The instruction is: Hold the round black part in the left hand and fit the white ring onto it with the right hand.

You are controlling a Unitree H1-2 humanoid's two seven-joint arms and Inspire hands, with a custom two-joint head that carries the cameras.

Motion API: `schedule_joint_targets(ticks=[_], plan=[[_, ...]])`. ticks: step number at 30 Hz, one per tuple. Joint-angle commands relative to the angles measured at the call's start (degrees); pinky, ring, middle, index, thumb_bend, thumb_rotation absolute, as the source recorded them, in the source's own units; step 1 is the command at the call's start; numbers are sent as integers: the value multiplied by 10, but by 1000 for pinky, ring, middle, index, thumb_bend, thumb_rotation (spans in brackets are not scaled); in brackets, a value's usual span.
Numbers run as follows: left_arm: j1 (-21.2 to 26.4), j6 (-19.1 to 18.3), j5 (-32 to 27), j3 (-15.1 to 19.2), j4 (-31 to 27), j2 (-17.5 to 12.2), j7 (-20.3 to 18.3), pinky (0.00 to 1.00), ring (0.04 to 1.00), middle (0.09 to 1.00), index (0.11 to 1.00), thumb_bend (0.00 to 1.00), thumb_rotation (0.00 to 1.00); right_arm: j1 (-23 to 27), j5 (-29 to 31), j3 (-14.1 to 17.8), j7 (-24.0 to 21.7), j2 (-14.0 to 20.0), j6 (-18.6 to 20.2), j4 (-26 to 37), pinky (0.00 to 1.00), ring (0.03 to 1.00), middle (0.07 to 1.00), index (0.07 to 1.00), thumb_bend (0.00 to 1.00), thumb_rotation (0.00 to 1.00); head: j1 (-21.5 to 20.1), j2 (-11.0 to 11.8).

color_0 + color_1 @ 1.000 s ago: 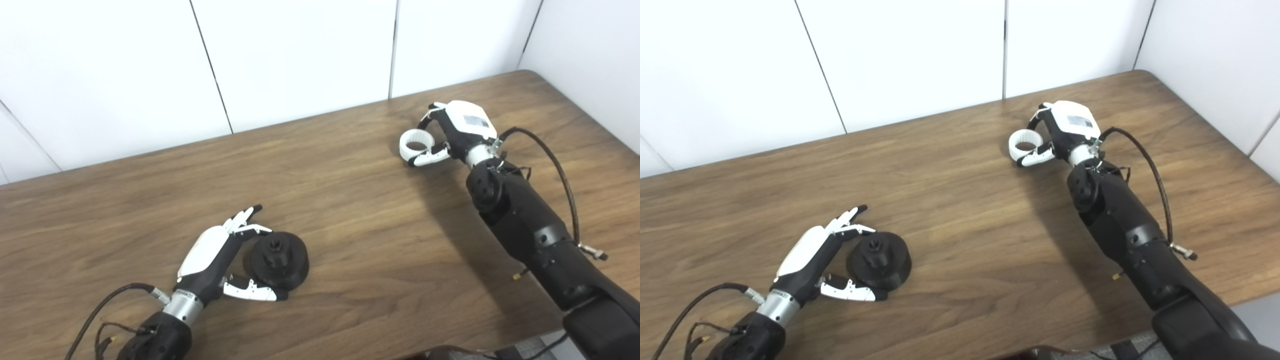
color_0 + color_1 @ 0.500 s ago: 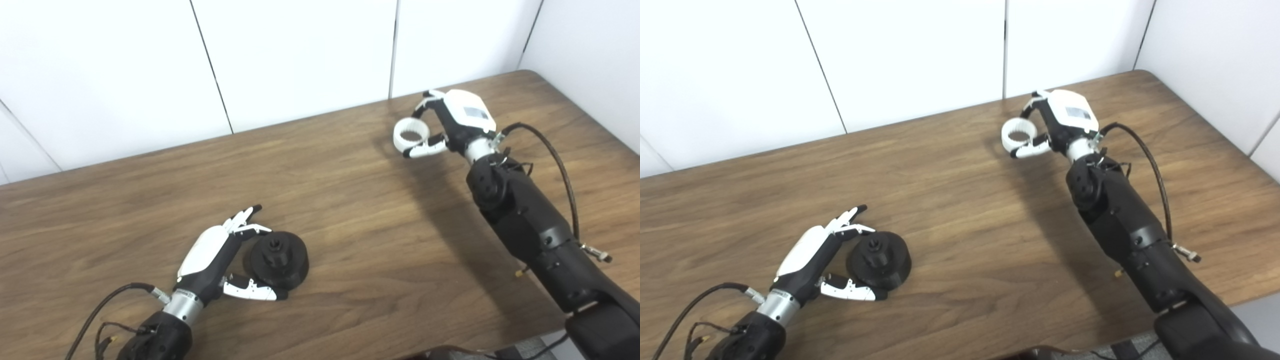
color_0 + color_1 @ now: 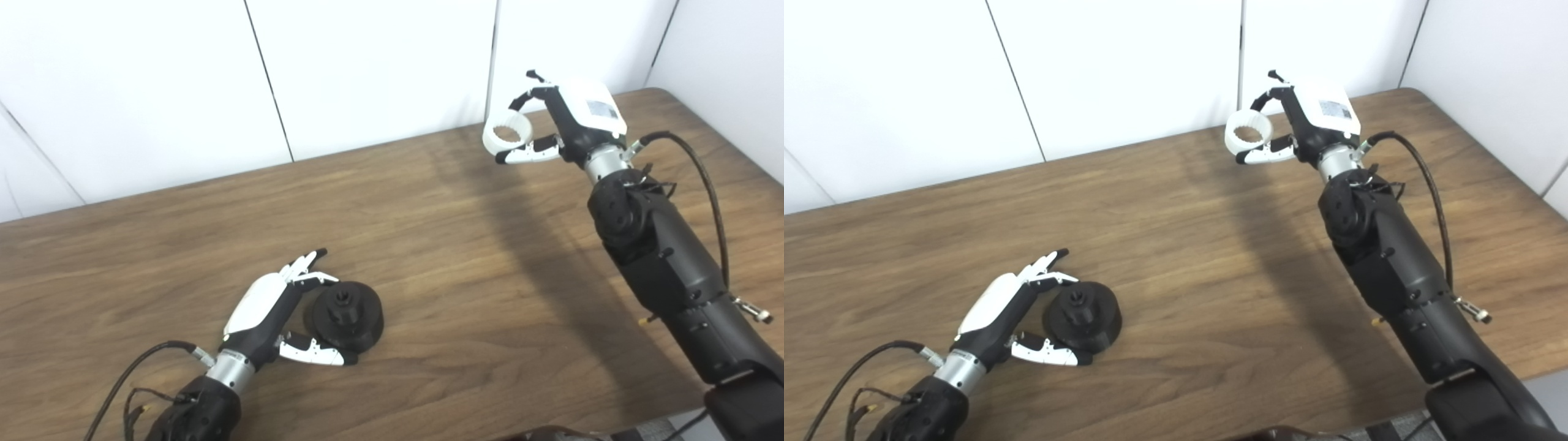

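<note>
The round black part (image 3: 346,313) rests on the wooden table (image 3: 465,282) at the front left, its central hub facing up. My left hand (image 3: 269,315) lies on the table beside it, fingers apart, thumb along its near side and fingers at its far left side, closed around it. My right hand (image 3: 566,125) is raised well above the table's back right and is shut on the white ring (image 3: 507,135), held between thumb and fingers with its opening facing up. The ring also shows in the right eye view (image 3: 1248,136).
White wall panels (image 3: 367,67) stand behind the table's back edge, close to the raised right hand. Cables (image 3: 704,184) hang off the right forearm and another trails from the left wrist (image 3: 135,373). The table's right corner lies by the right arm.
My right hand has lifted the white ring higher off the table, up toward the wall. The left hand and black part stay put. The camera has shifted slightly.
</note>
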State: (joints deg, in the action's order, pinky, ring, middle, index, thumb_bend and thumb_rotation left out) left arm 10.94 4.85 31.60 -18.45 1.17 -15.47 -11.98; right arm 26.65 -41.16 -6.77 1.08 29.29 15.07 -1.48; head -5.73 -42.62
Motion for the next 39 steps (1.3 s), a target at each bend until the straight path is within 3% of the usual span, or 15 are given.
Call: schedule_joint_targets(ticks=[1, 6, 16, 33, 39], plan=[[23, -9, 10, 0, -17, 6, 2, 1000, 1000, 1000, 643, 986, 360, 26, 1, 14, 1, 23, -18, 27, 893, 902, 905, 620, 758, 322, 13, -2], [30, -24, 28, -9, -21, 24, 4, 1000, 1000, 1000, 639, 993, 374, 18, 14, 27, 3, 28, -35, 32, 881, 886, 892, 616, 767, 271, 64, -12], [31, -32, 37, -12, -23, 34, 8, 1000, 1000, 1000, 637, 1000, 396, 12, 34, 38, 6, 20, -63, 35, 899, 871, 888, 612, 764, 234, 68, -18], [34, -29, 38, -10, -12, 35, 15, 1000, 1000, 1000, 640, 1000, 414, -81, 36, 10, -34, -46, -66, 203, 718, 826, 877, 612, 768, 293, 66, -24], [37, -32, 40, -11, -14, 38, 14, 1000, 1000, 1000, 641, 1000, 400, -104, 45, 0, -55, -63, -72, 244, 713, 820, 876, 615, 761, 298, 65, -25]])
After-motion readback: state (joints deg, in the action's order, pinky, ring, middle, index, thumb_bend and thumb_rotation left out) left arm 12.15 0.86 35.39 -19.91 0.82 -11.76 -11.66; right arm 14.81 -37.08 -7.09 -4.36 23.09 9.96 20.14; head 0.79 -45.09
